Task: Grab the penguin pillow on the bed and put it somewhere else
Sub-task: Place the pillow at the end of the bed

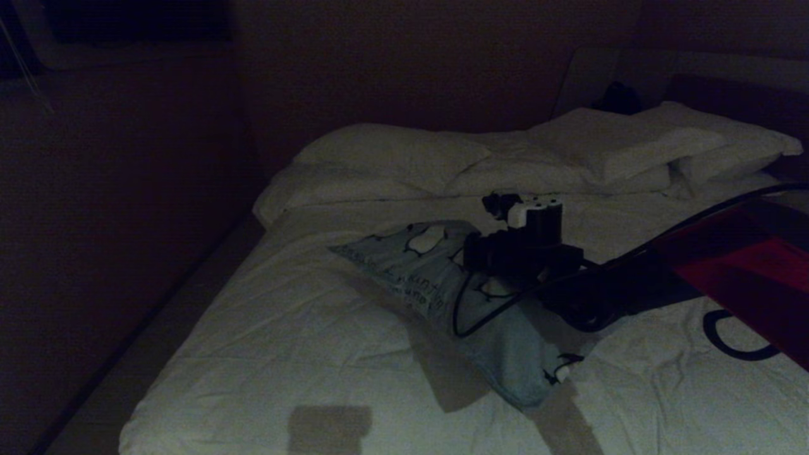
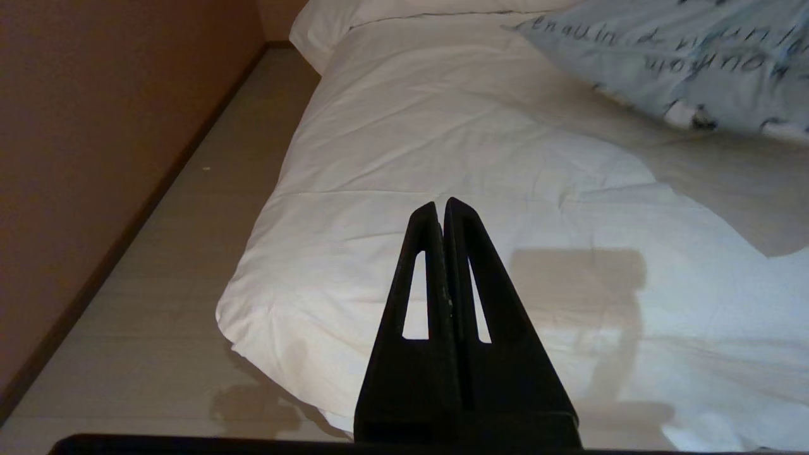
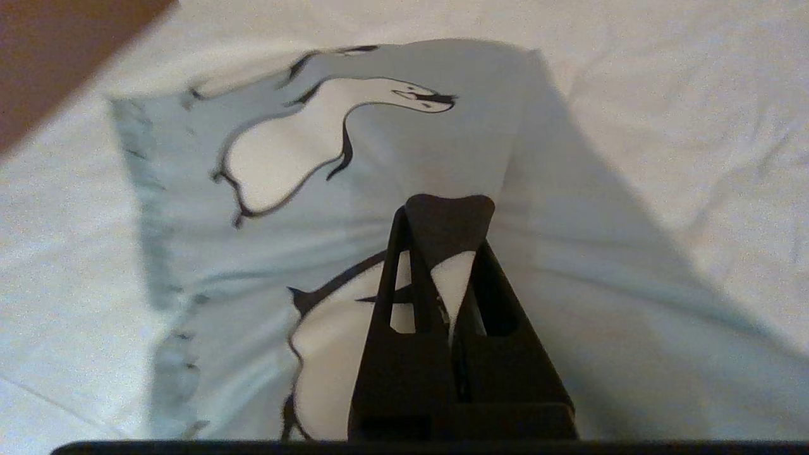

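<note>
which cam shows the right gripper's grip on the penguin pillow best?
Right wrist view: the right gripper is shut on pinched penguin pillow fabric. Head view shows only the arm's back over the pillow; left wrist view shows just a pillow edge.

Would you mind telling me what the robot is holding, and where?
The right gripper pinches the penguin pillow by a fold of its printed face, near the middle.

Head view staying very dark and grainy. Wrist views looking brighter. Dark shadows lying on bed [image 2: 392,126]. Penguin pillow [image 3: 354,145] looking slightly blurry.

grey-blue penguin pillow [image 1: 436,272] with black-and-white penguins, white bed [image 1: 284,354]
</note>
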Controlling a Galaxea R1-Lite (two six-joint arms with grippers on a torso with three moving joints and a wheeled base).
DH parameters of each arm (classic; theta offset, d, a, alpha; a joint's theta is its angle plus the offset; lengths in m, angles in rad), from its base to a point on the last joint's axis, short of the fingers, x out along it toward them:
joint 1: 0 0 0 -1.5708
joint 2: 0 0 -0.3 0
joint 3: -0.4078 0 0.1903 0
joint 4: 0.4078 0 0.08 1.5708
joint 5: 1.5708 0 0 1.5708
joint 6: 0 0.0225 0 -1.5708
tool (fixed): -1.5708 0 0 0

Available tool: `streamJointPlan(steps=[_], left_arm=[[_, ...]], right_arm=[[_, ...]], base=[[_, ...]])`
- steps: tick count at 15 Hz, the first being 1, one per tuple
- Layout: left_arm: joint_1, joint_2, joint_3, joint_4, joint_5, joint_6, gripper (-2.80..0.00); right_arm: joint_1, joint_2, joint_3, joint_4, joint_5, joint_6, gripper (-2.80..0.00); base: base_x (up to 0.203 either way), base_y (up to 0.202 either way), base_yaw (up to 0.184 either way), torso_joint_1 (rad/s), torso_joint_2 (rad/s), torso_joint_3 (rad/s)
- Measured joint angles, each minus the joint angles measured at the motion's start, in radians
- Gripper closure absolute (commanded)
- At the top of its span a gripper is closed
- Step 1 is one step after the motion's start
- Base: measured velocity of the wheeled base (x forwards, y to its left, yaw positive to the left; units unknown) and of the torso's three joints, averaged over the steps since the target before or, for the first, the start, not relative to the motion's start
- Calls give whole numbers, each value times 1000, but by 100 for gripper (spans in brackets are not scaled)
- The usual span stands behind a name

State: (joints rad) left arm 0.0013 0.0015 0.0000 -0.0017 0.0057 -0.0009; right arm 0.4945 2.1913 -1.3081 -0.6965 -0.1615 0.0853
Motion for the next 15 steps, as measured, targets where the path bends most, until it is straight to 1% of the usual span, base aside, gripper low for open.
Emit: streamJointPlan(steps=[7, 8, 12, 15], left_arm=[[0, 0, 0, 0, 0, 0, 0], [0, 0, 0, 0, 0, 0, 0], [0, 0, 0, 0, 0, 0, 0], [0, 0, 0, 0, 0, 0, 0]], right_arm=[[44, 68, 37, -1, 6, -27, 0], [50, 70, 46, -1, 7, -31, -280], [56, 60, 56, 2, 9, -37, -280], [56, 6, 73, 3, 10, -36, -280]], base=[[0, 0, 0, 0, 0, 0], [0, 0, 0, 0, 0, 0], [0, 0, 0, 0, 0, 0], [0, 0, 0, 0, 0, 0]])
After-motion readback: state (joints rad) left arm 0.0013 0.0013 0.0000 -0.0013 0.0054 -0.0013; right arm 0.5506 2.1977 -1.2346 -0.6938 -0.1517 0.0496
